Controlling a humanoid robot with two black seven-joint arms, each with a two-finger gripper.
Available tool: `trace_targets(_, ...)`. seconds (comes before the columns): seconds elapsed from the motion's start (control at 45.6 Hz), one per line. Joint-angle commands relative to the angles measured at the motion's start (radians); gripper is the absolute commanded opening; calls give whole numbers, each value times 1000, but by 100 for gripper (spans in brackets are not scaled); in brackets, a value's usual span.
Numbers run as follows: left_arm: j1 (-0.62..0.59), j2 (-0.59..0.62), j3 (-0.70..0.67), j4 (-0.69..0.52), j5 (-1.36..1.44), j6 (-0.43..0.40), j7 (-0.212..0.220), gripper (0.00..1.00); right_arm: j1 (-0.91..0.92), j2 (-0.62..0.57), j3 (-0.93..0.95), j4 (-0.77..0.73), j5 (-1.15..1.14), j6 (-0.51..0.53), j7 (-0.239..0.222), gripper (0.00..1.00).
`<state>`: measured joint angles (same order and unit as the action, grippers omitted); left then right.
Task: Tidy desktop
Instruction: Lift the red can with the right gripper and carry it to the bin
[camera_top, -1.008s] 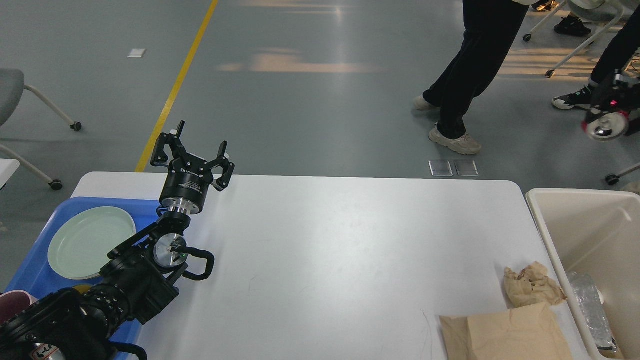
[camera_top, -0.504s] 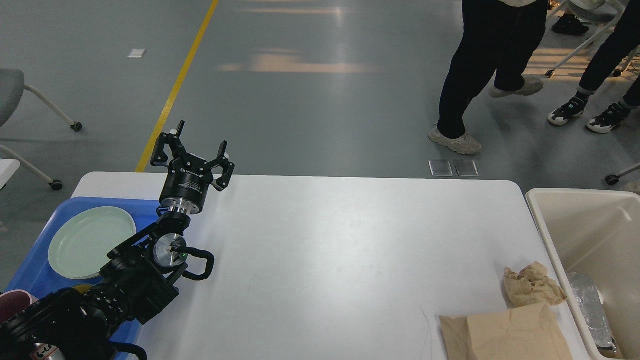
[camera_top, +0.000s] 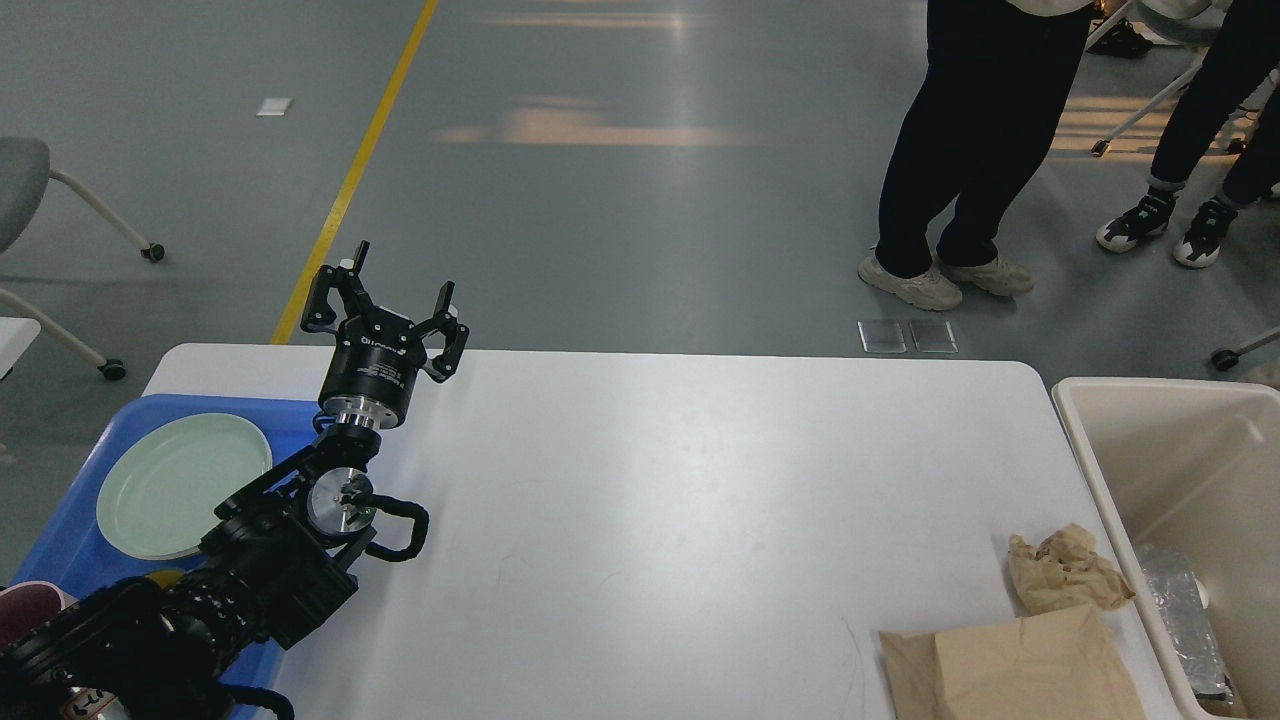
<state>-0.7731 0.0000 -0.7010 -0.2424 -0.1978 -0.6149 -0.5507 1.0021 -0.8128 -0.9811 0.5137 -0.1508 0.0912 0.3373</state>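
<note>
The white desktop (camera_top: 660, 500) fills the middle of the head view. My left gripper (camera_top: 395, 290) is open and empty, held up above the desktop's far left corner, beside the blue tray (camera_top: 290, 425). A crumpled brown paper wad (camera_top: 1065, 570) and a flat brown paper bag (camera_top: 1010, 670) lie on the desktop at the near right. A pale green plate (camera_top: 180, 483) lies in the tray. My right gripper is out of view.
A cream-white bin (camera_top: 1170, 440) stands off the desktop's right edge with a clear plastic bottle (camera_top: 1185, 620) inside. A pink cup (camera_top: 25, 605) sits at the tray's near end. People's legs (camera_top: 960, 150) stand on the floor beyond the table. A chair (camera_top: 40, 200) is at far left.
My left arm has not moved. The people behind the table have shifted their feet, and the shiny object at far right is gone from view.
</note>
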Motion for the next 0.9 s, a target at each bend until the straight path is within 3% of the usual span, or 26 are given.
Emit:
trace_targets(0.0,0,0,0,0,0,0,0,96,-80,17,111,-6,0,-24,0,0)
trace_targets(0.175,0,0,0,0,0,0,0,96,-103,23,130,-6,0,-24,0,0)
trace_targets(0.197,0,0,0,0,0,0,0,96,-103,23,130,-7,0,-24,0,10)
trace_targets(0.285,0,0,0,0,0,0,0,96,-97,21,127,-7,-1,-24,2,74)
trace_targets(0.329,0,0,0,0,0,1,0,96,-96,21,125,-6,-1,-24,2,90)
trace_targets(0.877,0,0,0,0,0,0,0,96,-85,23,119,9,-3,-8,2,100)
